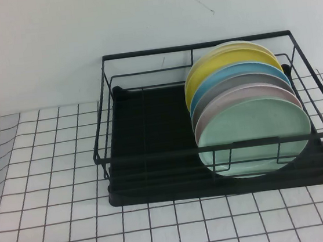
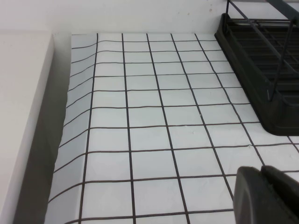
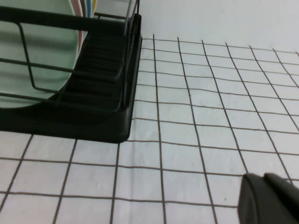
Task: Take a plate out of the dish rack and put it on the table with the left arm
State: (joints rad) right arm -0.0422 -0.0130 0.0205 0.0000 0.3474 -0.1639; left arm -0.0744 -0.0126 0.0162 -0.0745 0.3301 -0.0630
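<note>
High view: we see the plate (image 1: pixel 254 137) upright in the dish rack (image 1: pixel 157 188); no writing is readable. Our left gripper (image 2: pixel 267 196) and right gripper (image 3: pixel 271 198) hover over the table (image 1: pixel 52 186); both are shut on nothing.

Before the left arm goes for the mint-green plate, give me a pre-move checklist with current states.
1. Mint-green plate standing at the front of the stack in the dish rack: ok.
2. Nothing in front of it but the rack's wire rail: ok.
3. Bare table left of the rack for setting it down: ok.
4. Left hand low over the cloth, away from the rack, holding nothing visible: ok; open or shut: shut.
5. Right hand over the table on the rack's other side, clear of the plates: ok.
</note>
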